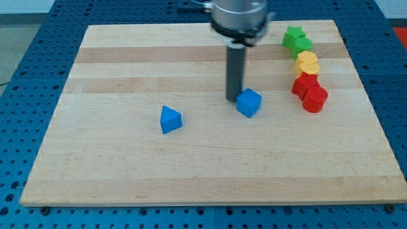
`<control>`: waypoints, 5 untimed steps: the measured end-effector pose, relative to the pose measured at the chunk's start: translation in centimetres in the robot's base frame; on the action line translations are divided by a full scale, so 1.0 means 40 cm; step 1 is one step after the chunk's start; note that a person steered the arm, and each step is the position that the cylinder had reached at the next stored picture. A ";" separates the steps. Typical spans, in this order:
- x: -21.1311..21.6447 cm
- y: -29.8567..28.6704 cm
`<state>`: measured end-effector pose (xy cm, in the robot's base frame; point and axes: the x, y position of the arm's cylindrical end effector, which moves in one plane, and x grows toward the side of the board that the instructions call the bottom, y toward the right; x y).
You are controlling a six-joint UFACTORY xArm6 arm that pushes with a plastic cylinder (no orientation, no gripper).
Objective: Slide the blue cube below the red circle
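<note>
Pressing down just at the upper-left edge of the blue cube [249, 103], my tip [234, 99] is seen right against it, touching or all but touching; which of the two cannot be told from this angle. Nothing is gripped here: the arm ends in a plain dark rod, held upright, with no jaws to open or close, and nothing is carried by it. The blue cube is found a little right of the board's middle, sitting flat on the wooden board [114, 159].

Over at the view's right, a column of blocks is lined up near the board's edge. At its bottom the red circle [315, 100] is placed, well apart from the blue cube and to its right, at about the same height in the view. Just above it and touching it, a second red block [304, 84] is seen, its shape hard to make out. Above that a yellow block [307, 62] is stacked into the line, a further yellow piece being half hidden behind it. At the top of the column a green block [301, 44] and a green star [294, 34] are packed closely together.

Off to the view's left of the cube, a blue triangular block [170, 119] is left on its own, well apart from everything else.
</note>
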<state>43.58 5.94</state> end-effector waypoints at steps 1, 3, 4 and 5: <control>0.068 0.091; 0.112 0.046; 0.139 0.132; 0.139 0.235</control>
